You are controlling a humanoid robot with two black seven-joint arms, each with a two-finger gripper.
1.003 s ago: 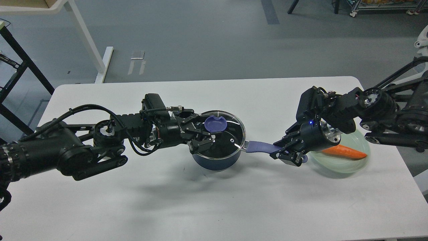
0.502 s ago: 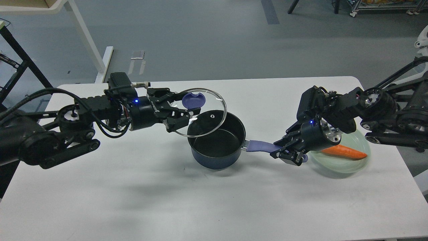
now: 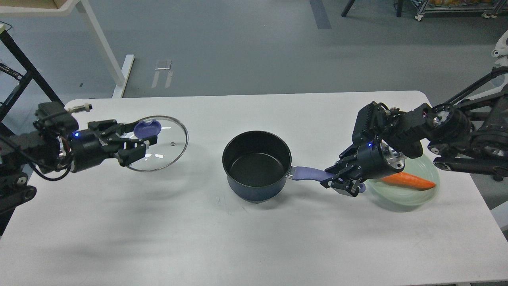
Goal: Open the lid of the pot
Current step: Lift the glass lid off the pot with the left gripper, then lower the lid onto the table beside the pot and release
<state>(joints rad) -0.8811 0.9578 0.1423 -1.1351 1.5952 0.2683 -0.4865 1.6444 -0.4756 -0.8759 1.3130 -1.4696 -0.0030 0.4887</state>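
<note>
Lid (image 3: 158, 145) leftward over white table (image 3: 254, 238)

the near half of the tabletop (image 3: 246, 246) lies bare from edge to edge, open to either arm. the pot (image 3: 257, 165) stands mid-tabletop with its mouth uncovered. on its right, the right pincer (image 3: 336, 180) on the pot handle (image 3: 309, 174) and the bowl (image 3: 405, 194) holding a carrot (image 3: 408, 180) crowd that side. on the left, the left pincer (image 3: 137, 145) holds the glass lid (image 3: 162, 145) well apart from the pot, with bare tabletop between.
</note>
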